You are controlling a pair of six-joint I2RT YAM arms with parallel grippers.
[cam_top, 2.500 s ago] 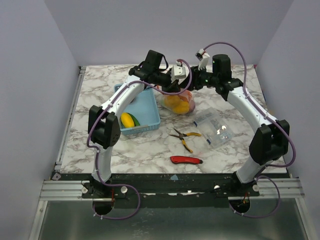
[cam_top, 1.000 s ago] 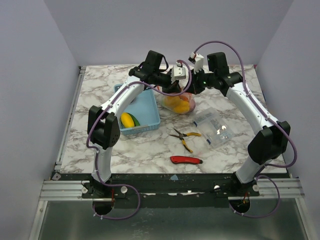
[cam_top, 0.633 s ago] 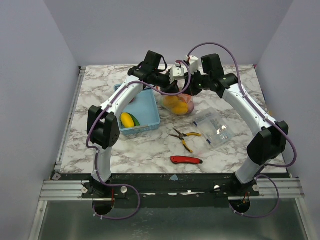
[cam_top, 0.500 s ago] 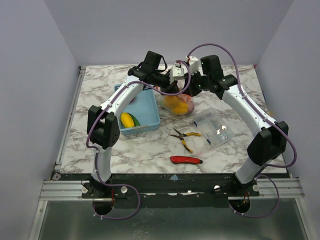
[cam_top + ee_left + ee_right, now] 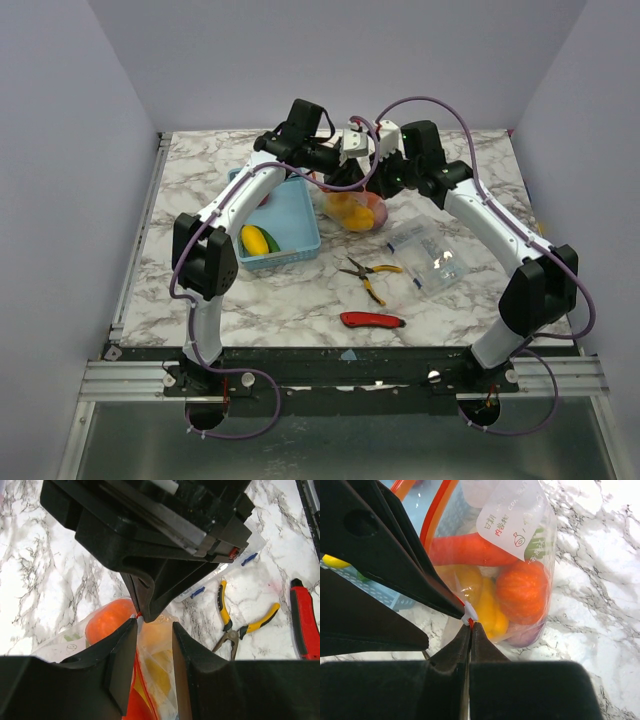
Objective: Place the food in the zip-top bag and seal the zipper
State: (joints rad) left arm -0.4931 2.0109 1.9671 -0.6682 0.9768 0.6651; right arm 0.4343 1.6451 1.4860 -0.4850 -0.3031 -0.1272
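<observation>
Top external view: two robot arms meet over the far half of a marble table (image 5: 300, 300), their wrists just beside each other above a zip-top bag (image 5: 362, 222). The bag sits toward 12 o'clock from the table's middle, and yellow and orange toy food (image 5: 347, 206) shows through the plastic. A light blue basket (image 5: 300, 243) stands at 9 o'clock of the bag, holding a yellow toy (image 5: 254, 238) and a green toy (image 5: 271, 241). Yellow-handled pliers (image 5: 368, 273) lie at 6 o'clock of the bag. A red utility knife (image 5: 372, 320) lies at 6 o'clock of the pliers, and a flat clear packet (image 5: 428, 257) at 4 o'clock of the bag.

Right wrist view: the right gripper (image 5: 470, 626) has its fingers pressed together on the zipper (image 5: 436, 522), at a small white tab on the red-orange strip. From there the strip runs off toward 12 o'clock. Inside the bag are a round orange fruit (image 5: 522, 592), a long orange piece (image 5: 475, 550), a yellow piece (image 5: 487, 607) and, lowest, a purple piece (image 5: 522, 639).

Left wrist view: the left gripper (image 5: 153, 625) has its fingers a narrow gap apart, with the bag's plastic and red-orange strip between them. Whether they press on the bag cannot be told. The tip of the right gripper touches the strip just at 12 o'clock of that gap.
</observation>
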